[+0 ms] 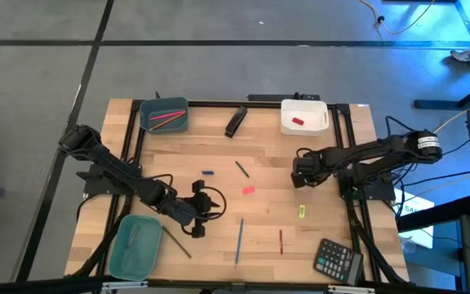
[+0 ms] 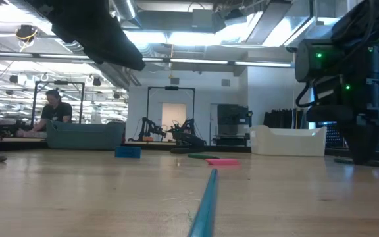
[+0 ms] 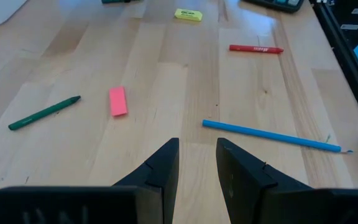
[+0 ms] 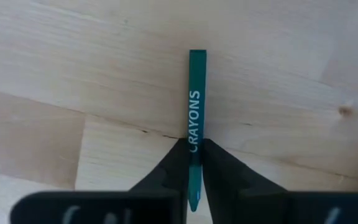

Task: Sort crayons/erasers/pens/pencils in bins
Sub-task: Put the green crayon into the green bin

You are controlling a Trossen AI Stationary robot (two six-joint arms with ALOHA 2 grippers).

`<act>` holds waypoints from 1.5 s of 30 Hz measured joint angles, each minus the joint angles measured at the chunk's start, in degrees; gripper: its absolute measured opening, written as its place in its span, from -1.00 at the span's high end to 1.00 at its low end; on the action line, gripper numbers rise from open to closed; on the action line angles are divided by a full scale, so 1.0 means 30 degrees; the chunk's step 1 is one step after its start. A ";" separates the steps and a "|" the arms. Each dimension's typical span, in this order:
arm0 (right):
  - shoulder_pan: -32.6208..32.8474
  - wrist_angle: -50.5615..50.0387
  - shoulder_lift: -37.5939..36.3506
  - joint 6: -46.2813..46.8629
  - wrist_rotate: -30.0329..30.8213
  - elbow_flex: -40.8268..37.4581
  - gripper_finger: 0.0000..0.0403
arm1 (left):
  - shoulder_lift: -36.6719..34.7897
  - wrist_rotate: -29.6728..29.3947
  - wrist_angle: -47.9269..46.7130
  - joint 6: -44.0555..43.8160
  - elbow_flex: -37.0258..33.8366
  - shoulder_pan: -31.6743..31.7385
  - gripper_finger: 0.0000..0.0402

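Up close in my right wrist view, the right pincer [image 4: 193, 163] is clenched on a teal crayon [image 4: 197, 99] lying on the tabletop [image 4: 73, 74]. From above, I see it near the white bin [image 1: 304, 117]. My left wrist view shows the left pincer [image 3: 197, 163] released, fingers apart over bare wood, pink eraser [image 3: 117, 101] and blue pencil [image 3: 272, 136] ahead.

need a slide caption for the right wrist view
Right gripper closed on a teal crayon lying on the wooden table.
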 joint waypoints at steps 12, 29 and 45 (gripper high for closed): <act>0.3560 0.4049 -0.0548 -0.2120 0.2020 0.3452 0.77 | 0.0561 -0.1027 -0.0219 0.0358 -0.0022 0.0181 0.51; 1.0298 2.3176 0.5009 -1.1024 0.8591 0.2741 0.77 | 0.0998 -0.0893 0.4671 0.0873 -0.0022 0.1127 0.08; 1.1169 3.2087 0.9080 -1.8660 0.8590 0.3744 0.77 | 0.1164 0.1995 0.7764 0.3999 -0.0002 0.1254 0.02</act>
